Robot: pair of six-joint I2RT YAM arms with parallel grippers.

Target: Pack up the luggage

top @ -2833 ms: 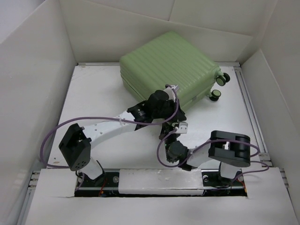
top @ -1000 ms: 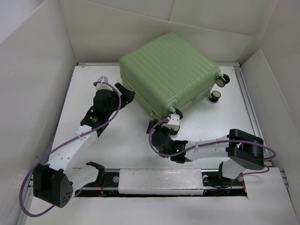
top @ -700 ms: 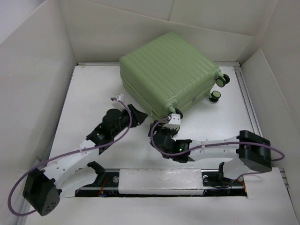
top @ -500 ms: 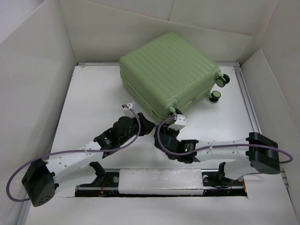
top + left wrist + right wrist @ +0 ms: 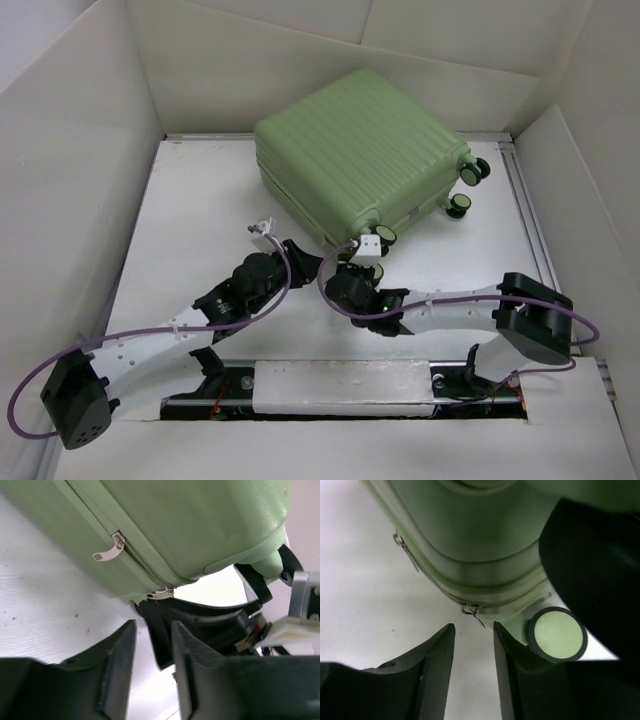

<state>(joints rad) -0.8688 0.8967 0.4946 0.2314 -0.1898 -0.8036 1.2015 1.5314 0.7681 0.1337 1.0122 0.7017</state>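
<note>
Suitcase (image 5: pixel 360 150) is a stiff, bulky, slick shell, so we go for the zip pull (image 5: pixel 161 594); left gripper (image 5: pixel 152 630) & right gripper (image 5: pixel 472 630) both narrow, empty

Matching kit on both: the left arm (image 5: pixel 140 345) and right arm (image 5: pixel 455 303) have white link shells dotted with small holes, and chunky black joint housings (image 5: pixel 532 322) at the elbows. A thin purple cable (image 5: pixel 30 377) loops off each arm, ending at a white plug (image 5: pixel 263 229) by the wrist. Up close, the fingers (image 5: pixel 117 672) are matte black with a fine grain.
</note>
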